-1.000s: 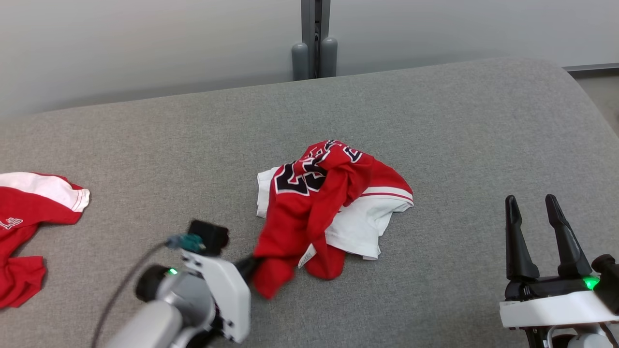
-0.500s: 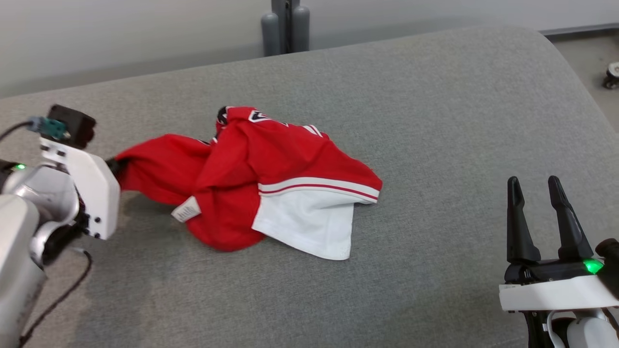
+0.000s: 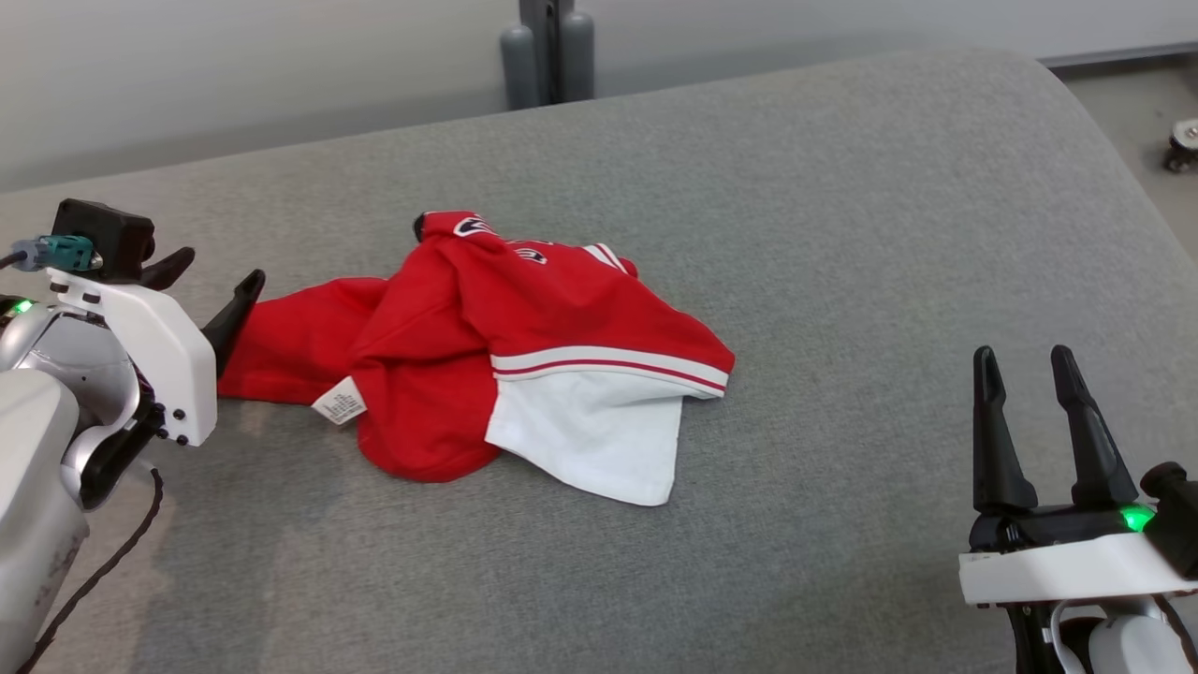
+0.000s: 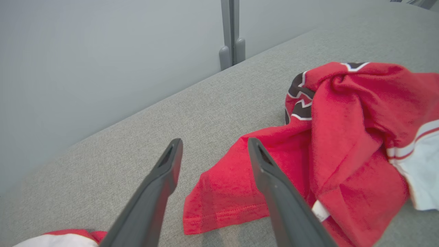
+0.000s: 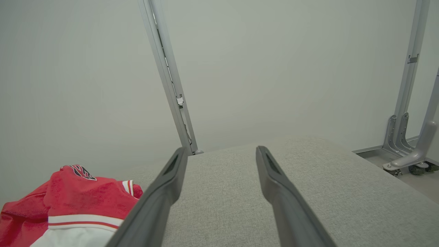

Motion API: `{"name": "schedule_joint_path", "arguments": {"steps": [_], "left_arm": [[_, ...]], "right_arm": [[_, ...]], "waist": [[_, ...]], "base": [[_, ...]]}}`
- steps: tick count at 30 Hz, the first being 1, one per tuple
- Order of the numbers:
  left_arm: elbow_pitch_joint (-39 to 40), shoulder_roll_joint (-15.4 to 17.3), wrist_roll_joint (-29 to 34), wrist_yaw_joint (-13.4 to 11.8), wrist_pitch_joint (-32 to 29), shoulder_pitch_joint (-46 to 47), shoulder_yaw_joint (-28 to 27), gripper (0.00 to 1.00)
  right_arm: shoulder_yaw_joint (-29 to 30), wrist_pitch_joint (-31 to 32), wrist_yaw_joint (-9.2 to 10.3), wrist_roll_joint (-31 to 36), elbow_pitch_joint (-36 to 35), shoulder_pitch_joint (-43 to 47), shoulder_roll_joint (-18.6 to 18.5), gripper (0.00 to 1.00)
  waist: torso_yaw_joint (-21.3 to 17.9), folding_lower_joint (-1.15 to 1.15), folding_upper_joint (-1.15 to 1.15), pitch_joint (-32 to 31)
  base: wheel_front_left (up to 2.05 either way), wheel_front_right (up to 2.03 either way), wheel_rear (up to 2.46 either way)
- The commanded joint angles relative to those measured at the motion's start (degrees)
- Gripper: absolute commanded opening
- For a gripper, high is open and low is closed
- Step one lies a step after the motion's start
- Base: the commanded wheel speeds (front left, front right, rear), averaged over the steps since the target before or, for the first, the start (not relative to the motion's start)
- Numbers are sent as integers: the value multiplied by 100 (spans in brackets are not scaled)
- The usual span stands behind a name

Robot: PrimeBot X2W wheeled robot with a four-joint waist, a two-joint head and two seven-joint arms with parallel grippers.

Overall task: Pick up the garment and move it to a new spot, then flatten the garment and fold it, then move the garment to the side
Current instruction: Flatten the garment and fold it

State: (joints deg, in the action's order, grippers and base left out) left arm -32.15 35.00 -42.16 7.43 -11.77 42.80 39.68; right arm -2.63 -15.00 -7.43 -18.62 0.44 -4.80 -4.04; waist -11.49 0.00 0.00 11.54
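The garment (image 3: pixel 487 356) is a crumpled red and white jersey with dark lettering, lying on the grey padded surface (image 3: pixel 842 234) left of centre. My left gripper (image 3: pixel 217 273) stands open at its left end, raised clear of the red hem, nothing held. The left wrist view has the garment (image 4: pixel 343 137) lying to the right of the spread fingers (image 4: pixel 164 178), its hem beneath them. My right gripper (image 3: pixel 1025 370) is open at the lower right, well clear of the cloth. From the right wrist, the garment (image 5: pixel 68 206) sits at the lower left.
A second red and white cloth (image 4: pixel 61 238) peeks in at the bottom left of the left wrist view. A grey post (image 3: pixel 547 51) stands behind the far edge. The surface curves down at the right, with floor and a caster (image 3: pixel 1181 142) beyond.
The left gripper dragged the garment's red end leftward, stretching it out, then opened and let it drop onto the surface. The head camera shifted. The right gripper stayed open and still.
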Motion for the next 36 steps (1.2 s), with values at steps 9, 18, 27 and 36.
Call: {"name": "schedule_joint_path", "arguments": {"steps": [9, 18, 27, 36], "left_arm": [[382, -226, -80, -324, 1169, -491, -105, 100], [1878, -497, -173, -1459, 2262, -1821, -443, 100], [2868, -933, -175, -2315, 2663, -3051, -899, 100], [3161, -1375, 152, -2248, 2700, -3545, -858, 100]], "right_arm": [[-54, -28, -11, -9, 122, 250, -185, 100], [-110, -28, -11, -54, 158, 489, -316, 100], [-190, -28, -11, -110, 191, 693, -341, 100], [-286, 24, -11, -162, 253, 757, -393, 100]], "waist": [[701, 0, 0, -605], [1219, 0, 0, -880], [1344, 0, 0, -969], [1465, 0, 0, -996]], "base": [[0, 0, 0], [0, 0, 0], [0, 0, 0], [0, 0, 0]]}}
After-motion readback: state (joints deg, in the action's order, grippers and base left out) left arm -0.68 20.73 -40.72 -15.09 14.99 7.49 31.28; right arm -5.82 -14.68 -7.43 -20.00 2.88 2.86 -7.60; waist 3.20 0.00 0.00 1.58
